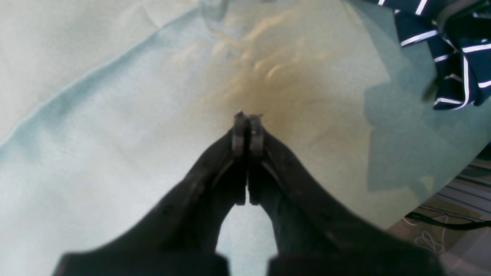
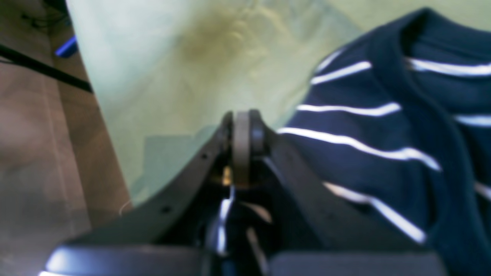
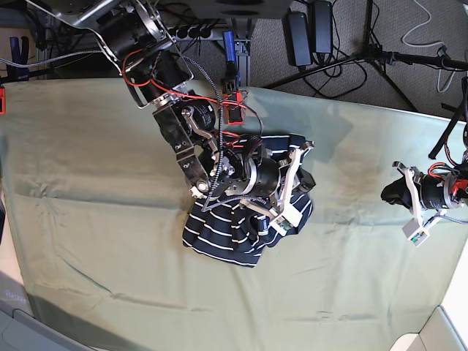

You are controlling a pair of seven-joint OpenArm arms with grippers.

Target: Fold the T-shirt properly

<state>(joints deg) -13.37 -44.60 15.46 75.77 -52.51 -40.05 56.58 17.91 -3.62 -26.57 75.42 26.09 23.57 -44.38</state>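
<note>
The T-shirt (image 3: 227, 238), dark navy with thin white stripes, lies bunched in a heap at the middle of the pale green cloth (image 3: 110, 219). My right gripper (image 3: 306, 180) hangs over the heap's right side. In the right wrist view this gripper (image 2: 243, 128) is shut, with the T-shirt (image 2: 383, 126) and its collar just to the right and striped fabric showing under the fingers. My left gripper (image 3: 386, 194) is far to the right, apart from the shirt. It (image 1: 247, 115) is shut on nothing above bare green cloth (image 1: 115, 134), and a corner of the T-shirt (image 1: 456, 57) shows at the top right.
Cables, power bricks and a tripod leg (image 3: 380, 51) lie on the floor beyond the table's far edge. The table edge with wires (image 1: 441, 222) is close at the left wrist view's lower right. Brown floor (image 2: 38, 153) borders the cloth on the right wrist view's left.
</note>
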